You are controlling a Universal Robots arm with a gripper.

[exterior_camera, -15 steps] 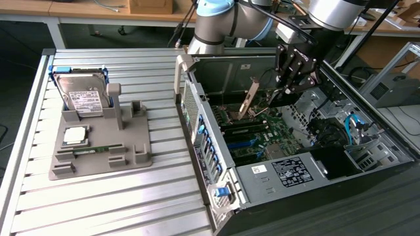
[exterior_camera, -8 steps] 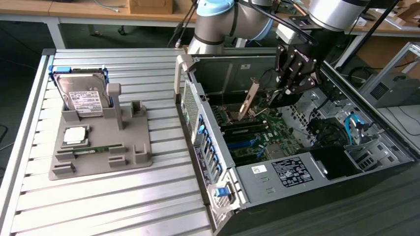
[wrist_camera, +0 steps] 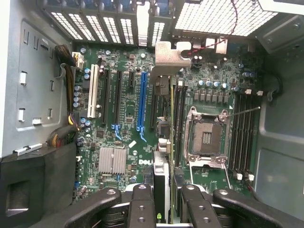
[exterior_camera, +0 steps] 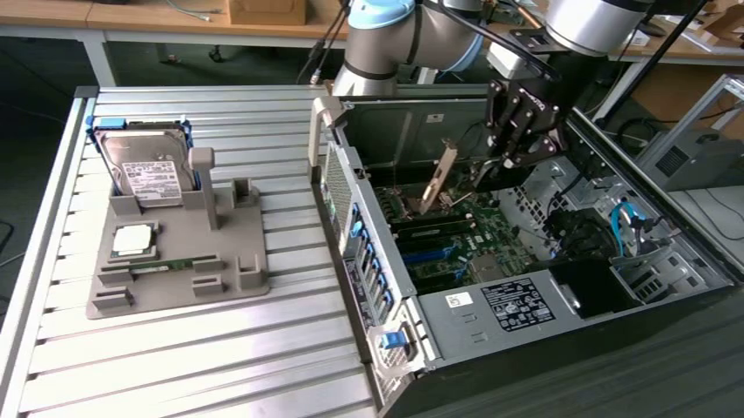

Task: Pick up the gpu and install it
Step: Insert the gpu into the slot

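Open case: walls close on 2 sides, free room above the motherboard. Hand clamped on the gpu. The card runs edge-on between the fingers, just beside the blue slot.

The one word that can be read is "DELL", printed in white letters on the green motherboard. It sits between the silver heatsink and the edge of the gpu.

At the exterior view's left, the hard drive carries a white label with dark print too small to read. Near the front of the computer case, the power supply bears a black-and-white label and a small white sticker, both illegible.
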